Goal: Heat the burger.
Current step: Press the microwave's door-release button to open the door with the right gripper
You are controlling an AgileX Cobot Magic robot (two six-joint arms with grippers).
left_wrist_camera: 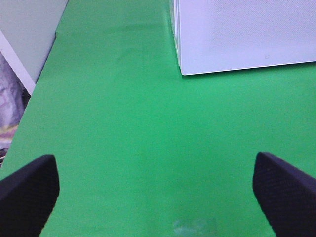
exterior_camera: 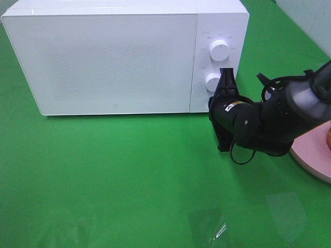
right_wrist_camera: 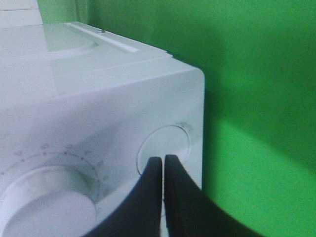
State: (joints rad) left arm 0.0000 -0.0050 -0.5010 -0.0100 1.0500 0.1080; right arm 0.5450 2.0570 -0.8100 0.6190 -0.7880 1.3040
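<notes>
Microwave (exterior_camera: 114, 57) door shut, far-left of tabletop (exterior_camera: 129, 181); left gripper (left_wrist_camera: 155, 190) spread wide, empty. Right gripper (right_wrist_camera: 161, 163), tips together, at the round release button (right_wrist_camera: 165, 138): off-centre push could slip off. Burger (exterior_camera: 329, 137) just visible on pink plate (exterior_camera: 310, 150), right edge.

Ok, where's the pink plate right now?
In the high view the round pink plate sits at the far right edge on the green cloth, right of the white microwave and partly hidden behind the black right arm.
</notes>
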